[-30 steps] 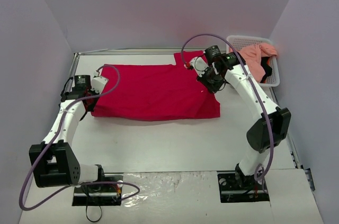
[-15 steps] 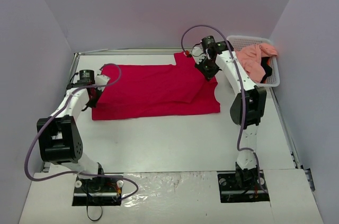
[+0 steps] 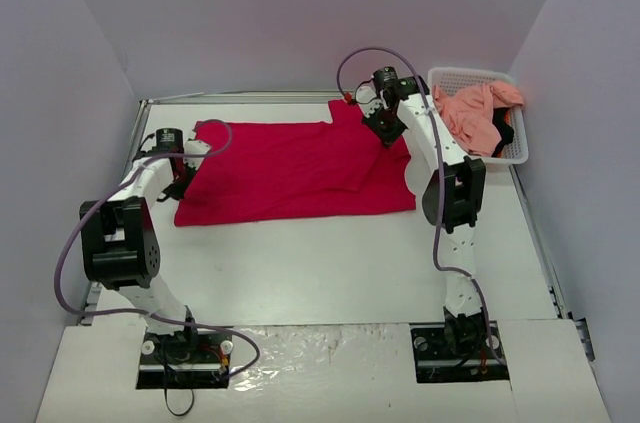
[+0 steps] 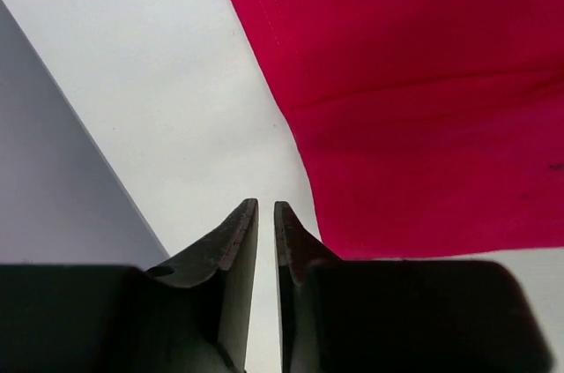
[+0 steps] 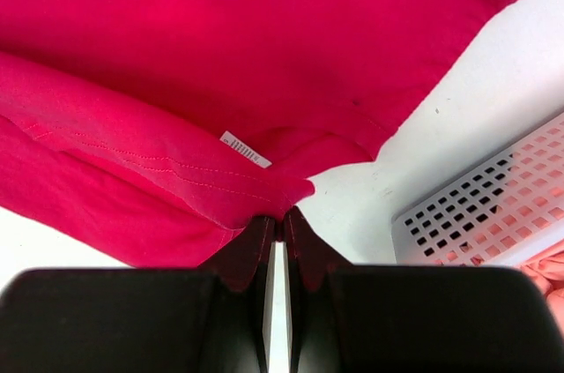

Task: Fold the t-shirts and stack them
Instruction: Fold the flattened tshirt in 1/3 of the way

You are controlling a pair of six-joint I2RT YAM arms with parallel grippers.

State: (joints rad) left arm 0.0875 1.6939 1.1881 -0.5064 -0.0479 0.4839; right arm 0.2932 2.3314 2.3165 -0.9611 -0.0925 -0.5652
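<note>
The crimson red t-shirt [image 3: 290, 168] lies spread flat at the back of the table. Its right part is drawn up into a fold. My right gripper [image 3: 385, 131] is shut on that folded hem [image 5: 264, 201], close to a white label [image 5: 245, 149]. My left gripper [image 3: 180, 178] sits just off the shirt's left edge [image 4: 423, 82]. In the left wrist view its jaws [image 4: 265, 205] stand a narrow gap apart over bare table with nothing between them. A salmon pink t-shirt [image 3: 475, 113] and a bit of black garment [image 3: 503, 133] lie bunched in the basket.
The white lattice basket [image 3: 460, 73] stands at the back right corner, and its wall [image 5: 493, 205] is near my right gripper. Grey walls close in the table on the left, back and right. The left wall [image 4: 53, 170] is close to my left gripper.
Both arms have reached farther back. The right gripper has carried the shirt's right hem up and back into a fold. The left jaws have parted slightly and now hold no cloth.
</note>
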